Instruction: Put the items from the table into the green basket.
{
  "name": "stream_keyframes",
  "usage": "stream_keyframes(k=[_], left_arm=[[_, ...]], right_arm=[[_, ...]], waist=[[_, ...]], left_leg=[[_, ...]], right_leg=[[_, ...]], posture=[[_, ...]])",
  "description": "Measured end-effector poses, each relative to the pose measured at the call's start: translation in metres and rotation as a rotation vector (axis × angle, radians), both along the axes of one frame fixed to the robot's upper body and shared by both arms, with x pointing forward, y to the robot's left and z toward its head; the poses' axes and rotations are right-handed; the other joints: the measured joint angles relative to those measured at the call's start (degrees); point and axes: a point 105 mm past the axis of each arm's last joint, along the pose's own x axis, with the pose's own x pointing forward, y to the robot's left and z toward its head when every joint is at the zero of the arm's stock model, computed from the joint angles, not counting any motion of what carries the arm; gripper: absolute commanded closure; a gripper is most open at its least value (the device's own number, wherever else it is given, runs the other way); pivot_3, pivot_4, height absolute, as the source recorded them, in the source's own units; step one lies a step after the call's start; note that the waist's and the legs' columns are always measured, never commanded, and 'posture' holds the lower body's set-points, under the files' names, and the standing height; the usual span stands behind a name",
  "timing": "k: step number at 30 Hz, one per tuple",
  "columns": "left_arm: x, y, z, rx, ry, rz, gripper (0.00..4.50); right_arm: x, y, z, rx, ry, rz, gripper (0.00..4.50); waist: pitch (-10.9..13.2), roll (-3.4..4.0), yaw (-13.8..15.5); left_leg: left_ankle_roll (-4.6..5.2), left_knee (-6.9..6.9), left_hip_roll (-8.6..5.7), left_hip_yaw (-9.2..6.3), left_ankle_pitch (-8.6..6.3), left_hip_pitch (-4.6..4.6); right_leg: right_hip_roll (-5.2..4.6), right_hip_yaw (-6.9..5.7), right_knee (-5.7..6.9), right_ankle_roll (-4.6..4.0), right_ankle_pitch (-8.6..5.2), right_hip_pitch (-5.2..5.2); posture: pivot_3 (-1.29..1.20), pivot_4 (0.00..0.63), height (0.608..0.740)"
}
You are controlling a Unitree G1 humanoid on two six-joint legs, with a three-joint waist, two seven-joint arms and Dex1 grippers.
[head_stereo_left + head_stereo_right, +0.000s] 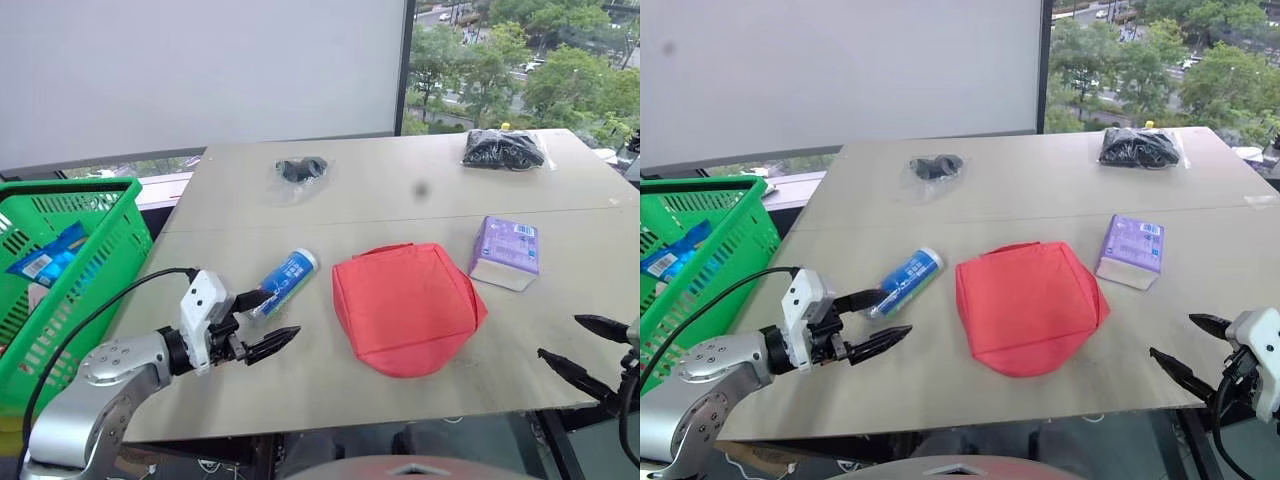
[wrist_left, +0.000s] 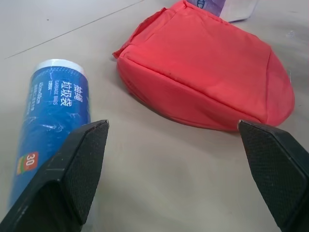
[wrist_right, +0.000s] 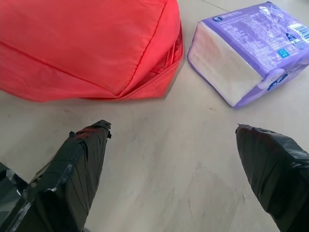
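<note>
Green basket (image 1: 110, 215): it stands off the table's left edge, beside my left arm, so drops from that side look short. Something blue with a label already lies inside; I can't make out what it is, and the basket's far left is cut off.
Left gripper (image 1: 262, 318): fingers spread wide, holding nothing, low over the table (image 1: 400, 390) with one finger just beside the tube. I judge it is lined up for that tube first, being the nearest item to the basket.
Blue-and-white tube (image 1: 285, 280): lying on its side, white cap pointing away from me, free on the table.
Small clear bag (image 1: 300, 170): far side, past the seam, black contents too small to identify.
Red pouch (image 1: 405, 305): flat at centre, between my two arms; wide and floppy, so I expect it may need both grippers.
Purple packet (image 1: 507, 250): just right of the pouch, apart from it in the head views.
Larger clear bag (image 1: 503, 150): far right corner, well apart from everything.
Right gripper (image 1: 1188, 350): fingers wide apart, empty, at the table's near right edge; its arm is cut off.
</note>
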Motion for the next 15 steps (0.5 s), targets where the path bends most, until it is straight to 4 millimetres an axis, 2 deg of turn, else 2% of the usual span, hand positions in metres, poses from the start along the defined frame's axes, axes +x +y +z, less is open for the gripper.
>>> stream_keyframes(k=[2, 4, 6, 7, 9, 10, 11, 15], left_arm=[[0.0, 0.0, 0.0, -0.001, -0.002, 0.001, 0.04], [0.019, -0.003, 0.013, -0.03, -0.075, 0.06, 0.04], [0.041, -0.009, 0.035, -0.065, -0.167, 0.119, 0.04], [0.053, -0.008, 0.047, -0.063, -0.202, 0.156, 0.04], [0.064, -0.007, 0.054, -0.046, -0.204, 0.195, 0.04], [0.067, -0.007, 0.053, -0.028, -0.195, 0.201, 0.04], [0.07, -0.004, 0.047, 0.072, -0.152, 0.197, 0.04], [0.071, 0.004, 0.028, 0.255, -0.065, 0.18, 0.04]], right_arm=[[0.0, 0.0, 0.001, 0.002, -0.005, 0.001, 0.0], [0.012, 0.007, 0.011, 0.06, -0.075, 0.013, 0.0], [0.025, 0.028, 0.029, 0.112, -0.16, 0.09, 0.0], [0.028, 0.048, 0.041, 0.137, -0.194, 0.18, 0.0], [0.028, 0.071, 0.052, 0.157, -0.211, 0.297, 0.0], [0.027, 0.079, 0.056, 0.166, -0.217, 0.337, 0.0], [0.025, 0.092, 0.061, 0.173, -0.21, 0.409, 0.0], [0.019, 0.108, 0.059, 0.148, -0.155, 0.517, 0.0]], waist=[[0.0, 0.02, 0.0], [0.2, -0.15, 0.0], [0.2, -0.22, 0.0], [0.1, -0.18, 0.0], [0.1, -0.14, -0.1], [0.1, -0.18, -0.2], [0.2, -0.26, -0.2], [0.2, -0.34, -0.1]], left_leg=[[0.0, -0.02, 0.01, -0.01, 0.0, -0.01], [-0.01, 0.02, 0.01, -0.03, 0.0, -0.01], [-0.02, 0.06, -0.01, -0.04, 0.01, 0.01], [-0.02, 0.05, -0.02, -0.06, 0.01, 0.03], [-0.02, 0.0, -0.02, -0.12, 0.01, 0.0], [-0.03, -0.01, -0.02, -0.17, 0.02, -0.03], [-0.04, -0.02, -0.02, -0.23, 0.01, -0.03], [-0.03, -0.04, -0.08, -0.26, 0.0, -0.11]], right_leg=[[0.0, 0.0, -0.01, -0.01, -0.01, -0.01], [-0.02, -0.03, -0.01, 0.0, 0.0, 0.01], [-0.02, -0.05, 0.02, 0.04, 0.03, 0.04], [0.0, -0.05, 0.06, 0.05, 0.03, 0.05], [0.05, -0.06, 0.07, 0.02, 0.02, 0.02], [0.06, -0.08, 0.03, -0.01, 0.03, -0.03], [0.06, -0.12, 0.03, -0.2, 0.13, -0.04], [-0.06, -0.15, -0.1, -0.23, 0.16, -0.33]], posture=[[-0.02, 0.0, 0.74], [-0.02, 0.0, 0.74], [-0.02, 0.0, 0.74], [-0.02, 0.0, 0.74], [-0.02, 0.0, 0.74], [-0.02, 0.0, 0.74], [-0.02, 0.0, 0.74], [0.0, 0.0, 0.74]])
